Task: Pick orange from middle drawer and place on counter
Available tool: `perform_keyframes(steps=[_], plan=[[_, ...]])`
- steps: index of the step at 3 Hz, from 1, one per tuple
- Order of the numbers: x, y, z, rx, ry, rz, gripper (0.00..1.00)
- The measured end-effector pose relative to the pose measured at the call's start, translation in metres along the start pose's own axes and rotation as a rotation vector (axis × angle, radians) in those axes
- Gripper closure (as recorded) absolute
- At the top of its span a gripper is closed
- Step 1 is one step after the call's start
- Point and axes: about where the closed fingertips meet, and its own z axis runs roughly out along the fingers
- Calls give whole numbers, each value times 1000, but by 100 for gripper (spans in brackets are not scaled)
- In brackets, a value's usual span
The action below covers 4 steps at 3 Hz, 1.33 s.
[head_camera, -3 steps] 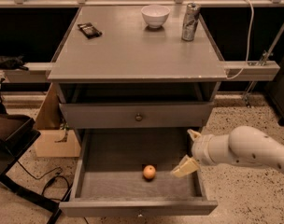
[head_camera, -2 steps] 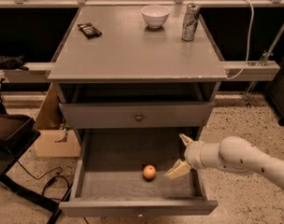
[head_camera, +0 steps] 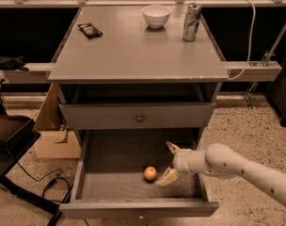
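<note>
While the middle drawer (head_camera: 114, 166) stands pulled out at the lower centre of the frame, its dark floor lies open to reach from above and from the right. Item one: orange (head_camera: 150, 173), resting on that floor right of centre and toward the front, apart from the walls. Item two: pincer (head_camera: 170, 163), entering from the lower right on a pale arm (head_camera: 237, 166) and sitting inside the drawer just right of the orange. Its two fingers are spread wide, one higher and farther back, one low beside the fruit. They grip nothing and seem parted to straddle the fruit. Item three: table (head_camera: 133, 55), the grey top in the upper half of the frame. It carries a white bowl (head_camera: 156, 16), a can (head_camera: 191, 15) and a dark packet (head_camera: 90, 30) toward its far edge, so its near part is bare for the set-down. Item four: upper drawer front (head_camera: 139, 118), shut, between table and open drawer.
</note>
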Motion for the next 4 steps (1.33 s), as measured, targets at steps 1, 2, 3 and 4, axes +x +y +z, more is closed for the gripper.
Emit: perform_keyframes(steps=[1, 2, 3, 4], plan=[[1, 9, 25, -44, -1, -28, 0], [6, 20, 48, -88, 27, -53, 0], [26, 24, 72, -116, 77, -60, 0], [39, 22, 80, -124, 107, -56, 0]])
